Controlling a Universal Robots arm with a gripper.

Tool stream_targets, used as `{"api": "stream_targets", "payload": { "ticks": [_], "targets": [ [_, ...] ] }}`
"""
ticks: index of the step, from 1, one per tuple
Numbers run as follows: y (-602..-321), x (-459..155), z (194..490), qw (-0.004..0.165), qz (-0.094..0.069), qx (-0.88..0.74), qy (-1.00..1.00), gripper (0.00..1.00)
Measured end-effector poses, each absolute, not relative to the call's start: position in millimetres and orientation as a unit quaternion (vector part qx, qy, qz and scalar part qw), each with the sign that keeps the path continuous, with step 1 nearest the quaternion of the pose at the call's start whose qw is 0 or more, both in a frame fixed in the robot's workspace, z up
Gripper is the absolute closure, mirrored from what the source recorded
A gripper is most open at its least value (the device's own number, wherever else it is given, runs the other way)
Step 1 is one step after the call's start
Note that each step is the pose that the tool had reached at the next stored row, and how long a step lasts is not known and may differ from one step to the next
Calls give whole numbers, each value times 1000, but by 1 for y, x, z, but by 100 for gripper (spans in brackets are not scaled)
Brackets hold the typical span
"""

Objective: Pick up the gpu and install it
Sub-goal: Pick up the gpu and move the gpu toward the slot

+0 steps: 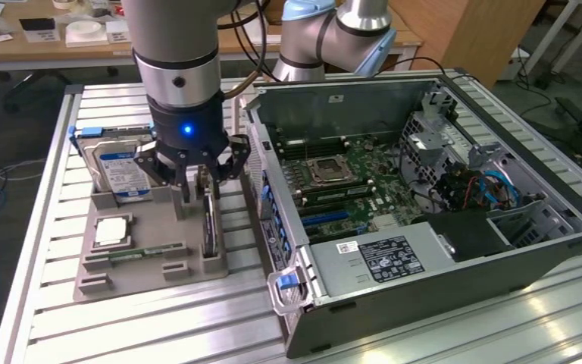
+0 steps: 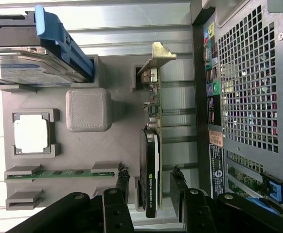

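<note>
Wrist view puts the gripper [image 2: 151, 177] low over the gpu [image 2: 151, 160], its jaws partly open and straddling the card, with a sliver of daylight on each side; nothing is gripped yet. The gpu [image 1: 210, 227] stands on edge in a slot along the edge of the grey holder [image 1: 119, 284] nearest the computer case [image 1: 412, 265], its silver bracket at the far end from the jaws.

To do this grasp well, I judge I should centre the card between the jaws so both pads meet it together. I would also stay square to the board and clamp on the shrouded body, not on bare components, so that it does not twist in its slot.

The holder [image 2: 122, 87] sits on the bench [image 1: 48, 318] and also carries a hard drive [image 1: 119, 167] upright at its far end, a processor [image 1: 112, 230] in a square recess and a memory stick [image 1: 134, 254] in its groove. The case lies open on its side, with the motherboard [image 1: 342, 182] exposed.
</note>
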State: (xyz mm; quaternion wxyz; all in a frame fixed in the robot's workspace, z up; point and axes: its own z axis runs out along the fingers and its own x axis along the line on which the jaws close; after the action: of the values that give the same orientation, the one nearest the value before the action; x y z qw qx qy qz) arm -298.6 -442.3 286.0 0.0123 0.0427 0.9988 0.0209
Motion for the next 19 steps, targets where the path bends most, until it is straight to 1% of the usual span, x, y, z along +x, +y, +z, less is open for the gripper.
{"api": "stream_targets", "payload": {
  "ticks": [19],
  "targets": [
    [-442, -299, 282, 12, 21, 43, 999, 53]
  ]
}}
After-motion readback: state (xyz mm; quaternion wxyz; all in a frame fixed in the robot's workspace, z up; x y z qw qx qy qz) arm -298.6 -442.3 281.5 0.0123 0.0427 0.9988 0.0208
